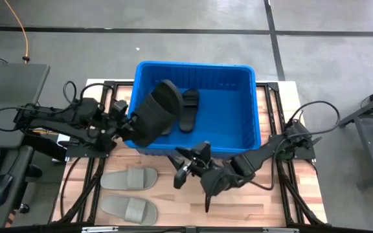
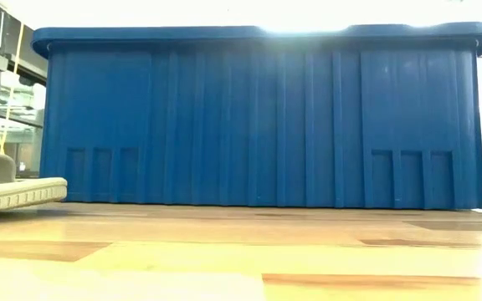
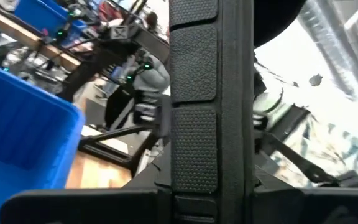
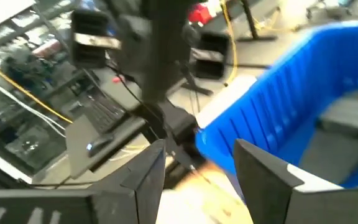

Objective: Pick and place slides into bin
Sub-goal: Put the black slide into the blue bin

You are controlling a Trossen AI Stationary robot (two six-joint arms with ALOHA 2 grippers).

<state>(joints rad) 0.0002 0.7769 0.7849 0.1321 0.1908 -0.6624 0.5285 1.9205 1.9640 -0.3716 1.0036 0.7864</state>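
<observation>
Left gripper (image 1: 127, 124) pinching a black slide (image 1: 154, 111) over the bin's (image 1: 251, 103) near-left rim, another black slide (image 1: 189, 109) inside beyond it, right gripper (image 1: 185, 169) spread empty just outside the front wall, two grey slides (image 1: 129, 178) on the table (image 1: 264, 200) beside it.

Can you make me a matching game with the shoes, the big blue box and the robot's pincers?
Things:
1. black slide
2. grey slides
3. bin
4. right pincer

Places or states:
A. bright blue, at the far side of the table
B. lying flat on the wooden table
C. held up over the bin's left edge by the left pincer
D. open, holding nothing, in front of the bin

Pairs: 1-C, 2-B, 3-A, 4-D
</observation>
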